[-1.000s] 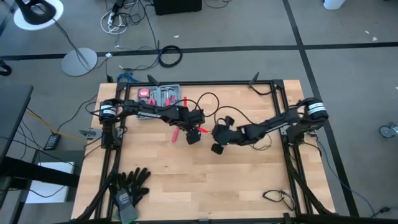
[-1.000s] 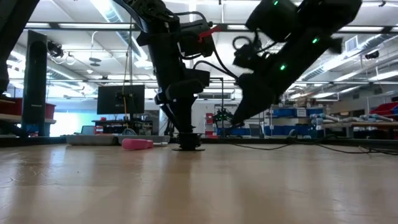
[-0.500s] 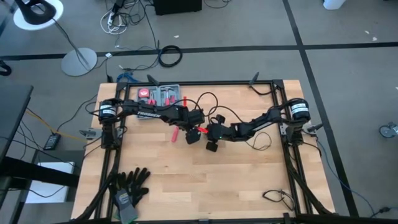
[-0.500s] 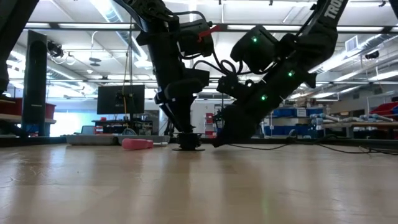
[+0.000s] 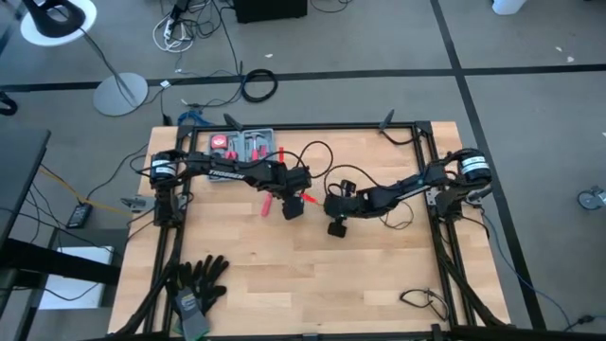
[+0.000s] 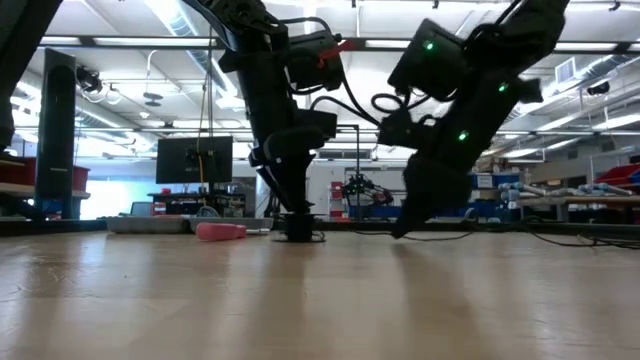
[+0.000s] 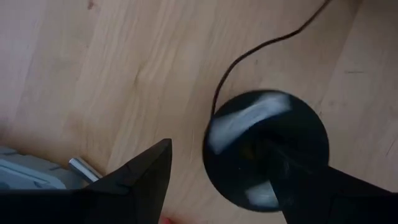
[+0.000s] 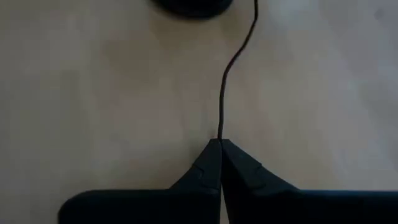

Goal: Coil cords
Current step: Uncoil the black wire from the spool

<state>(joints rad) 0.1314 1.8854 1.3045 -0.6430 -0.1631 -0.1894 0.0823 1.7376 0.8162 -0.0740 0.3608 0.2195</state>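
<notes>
The cord (image 8: 225,81) is a thin black wire lying on the wooden table and running to a small round black puck (image 7: 267,149). More of the wire lies in loose loops (image 5: 317,152) on the table's right, by my right arm. My left gripper (image 5: 292,205) stands open over the puck, pointing steeply down; one finger is above the puck, the other beside it over bare wood. My right gripper (image 8: 219,149) is just to the right of the puck, low at the table (image 6: 400,232), shut on the wire. My left gripper has one finger (image 7: 305,180) on the puck's top, coming from above at a steep slant. The other finger (image 7: 143,180) is clear of the puck. The puck (image 6: 300,236) lies flat on the table. My right gripper pinches the wire (image 8: 219,138) between its two fingertips, a short way from the puck. The fingers slant down and lie along the wire. The wire lies slack on the wood from the tips to the puck (image 8: 193,5).
A grey tray of red-handled tools (image 5: 242,144) sits at the far left, and a pink-red tool (image 5: 268,204) lies by my left gripper. Black gloves (image 5: 199,284) lie near the front left corner and another small cable (image 5: 423,301) at the front right. Dark frame rails (image 5: 431,152) border the table.
My right gripper has swung toward my left gripper and then back toward the table's right. It has sunk from above the table down to the wood and tipped, so its tips now rest at the wire. My left gripper has kept still, but the puck is turning under it.
</notes>
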